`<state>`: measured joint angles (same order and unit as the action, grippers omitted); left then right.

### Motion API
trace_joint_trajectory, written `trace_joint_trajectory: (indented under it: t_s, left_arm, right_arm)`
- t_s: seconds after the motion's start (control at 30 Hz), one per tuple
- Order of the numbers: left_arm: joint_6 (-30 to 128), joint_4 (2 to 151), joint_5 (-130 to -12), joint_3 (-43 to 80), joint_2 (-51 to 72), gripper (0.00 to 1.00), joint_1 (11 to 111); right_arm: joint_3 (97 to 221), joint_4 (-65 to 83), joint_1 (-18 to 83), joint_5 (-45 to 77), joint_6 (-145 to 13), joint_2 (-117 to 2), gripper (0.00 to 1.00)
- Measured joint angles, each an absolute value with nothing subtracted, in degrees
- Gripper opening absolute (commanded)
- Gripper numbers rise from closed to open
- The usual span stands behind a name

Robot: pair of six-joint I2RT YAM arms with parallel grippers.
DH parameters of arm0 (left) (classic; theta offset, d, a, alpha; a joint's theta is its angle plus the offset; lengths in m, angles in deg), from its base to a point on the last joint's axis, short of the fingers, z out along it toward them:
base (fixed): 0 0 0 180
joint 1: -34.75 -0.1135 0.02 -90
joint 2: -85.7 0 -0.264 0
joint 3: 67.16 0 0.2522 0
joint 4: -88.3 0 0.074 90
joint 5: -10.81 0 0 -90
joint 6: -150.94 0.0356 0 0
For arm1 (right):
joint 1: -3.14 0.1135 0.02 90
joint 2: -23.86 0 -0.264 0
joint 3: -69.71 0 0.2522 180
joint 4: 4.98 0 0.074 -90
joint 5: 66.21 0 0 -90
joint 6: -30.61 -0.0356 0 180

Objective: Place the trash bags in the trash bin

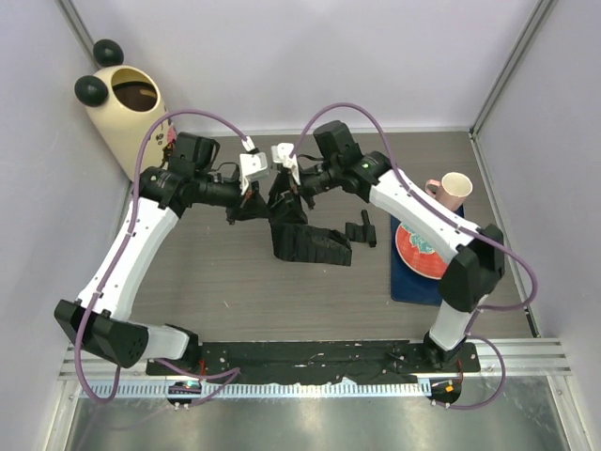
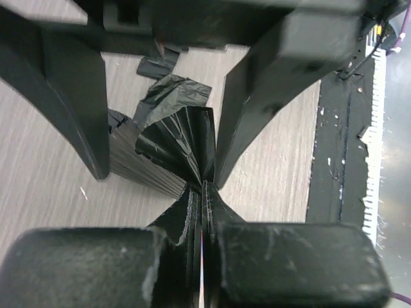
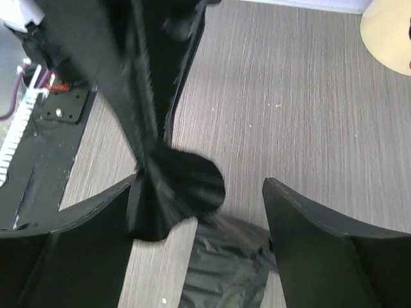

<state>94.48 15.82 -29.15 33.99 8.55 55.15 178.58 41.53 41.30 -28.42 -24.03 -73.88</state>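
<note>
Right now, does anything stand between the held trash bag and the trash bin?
Nothing loose does. Only the left arm, which holds the trash bag, lies between it and the trash bin in the far-left corner.

Pale, plain walls [image 1: 310, 56] close in a grey wood-grain table [image 1: 235, 291] on three sides, with slim metal posts [image 1: 512, 56] in the far corners. A black mounting strip [image 1: 310, 362] and a brushed metal sheet [image 1: 300, 423] run along the near edge. The light is soft and even.

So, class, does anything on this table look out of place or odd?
Yes: two small black scraps lie on the grey wood-grain table, apart from the crinkly glossy black plastic trash bag, which the left gripper pinches into a tight pleated bunch. They look stray.
</note>
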Motion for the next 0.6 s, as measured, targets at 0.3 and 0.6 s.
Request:
trace_joint_trajectory:
  t_s: [0.3,0.6]
  left_arm:
    - [86.8,31.1,-31.6,26.0,11.0,0.0,53.4]
    - [74.7,39.2,-35.2,16.9,21.2,0.0,46.8]
  right_arm:
    - [186.4,44.0,41.2,-28.9,-27.7,-83.9,0.01]
    - [173.4,43.7,37.2,-25.5,-27.1,-77.7,0.01]
